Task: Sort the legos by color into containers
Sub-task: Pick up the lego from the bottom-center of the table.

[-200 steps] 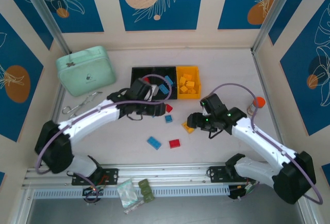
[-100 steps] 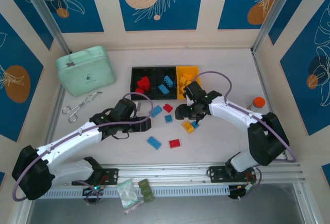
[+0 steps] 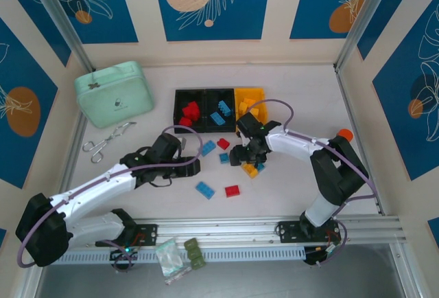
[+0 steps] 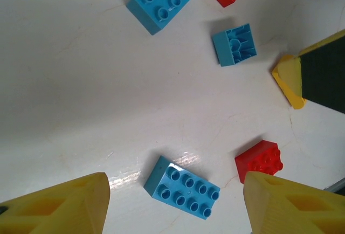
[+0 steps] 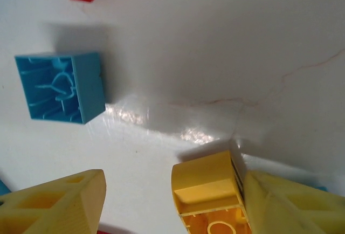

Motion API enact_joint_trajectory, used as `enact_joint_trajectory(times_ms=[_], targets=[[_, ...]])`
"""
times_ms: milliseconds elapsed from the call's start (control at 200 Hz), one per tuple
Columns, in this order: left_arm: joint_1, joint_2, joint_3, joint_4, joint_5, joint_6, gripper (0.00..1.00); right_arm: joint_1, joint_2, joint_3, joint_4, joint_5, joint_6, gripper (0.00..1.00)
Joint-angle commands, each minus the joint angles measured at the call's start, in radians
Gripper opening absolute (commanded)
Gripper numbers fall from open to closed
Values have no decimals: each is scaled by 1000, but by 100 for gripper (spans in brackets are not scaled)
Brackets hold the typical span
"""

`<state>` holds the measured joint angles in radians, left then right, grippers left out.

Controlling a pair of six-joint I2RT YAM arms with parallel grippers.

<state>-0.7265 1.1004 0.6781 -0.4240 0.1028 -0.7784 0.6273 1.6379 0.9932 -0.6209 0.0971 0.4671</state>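
At the far middle of the bench (image 3: 288, 195) the containers (image 3: 206, 93) stand in a row. The left black bin (image 3: 184, 93) holds red legos (image 3: 190, 112), the middle black bin (image 3: 221, 93) two blue legos (image 3: 218, 118), and the yellow-orange bin (image 3: 251, 92) yellow legos (image 3: 245, 106). Nearer, the left claw (image 4: 175, 183) hangs released and empty above a long blue brick (image 4: 183, 188) and a red brick (image 4: 260, 160). Further right, the right claw (image 5: 172, 177) is spread. A yellow brick (image 5: 207, 191) touches one finger (image 5: 291, 201) and sits apart from the other. A small blue brick (image 5: 59, 87) lies to its left.

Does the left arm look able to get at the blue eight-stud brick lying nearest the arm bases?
Likely yes: the left gripper is open and empty, and the blue brick lies studs-up, in line between its fingers, nothing touching it.
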Motion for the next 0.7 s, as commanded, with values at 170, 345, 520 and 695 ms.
enact_joint_trajectory(times_ms=[170, 345, 520, 695], targets=[[7, -4, -24, 31, -5, -17, 66, 68, 32, 31, -105, 42, -2, 67], [8, -15, -36, 34, -3, -27, 66, 113, 84, 52, -151, 120, -15, 66], [7, -32, -49, 37, -1, -37, 66, 147, 108, 60, -171, 168, -18, 61], [7, -40, -56, 42, 9, -40, 66, 159, 122, 58, -182, 183, -16, 62]])
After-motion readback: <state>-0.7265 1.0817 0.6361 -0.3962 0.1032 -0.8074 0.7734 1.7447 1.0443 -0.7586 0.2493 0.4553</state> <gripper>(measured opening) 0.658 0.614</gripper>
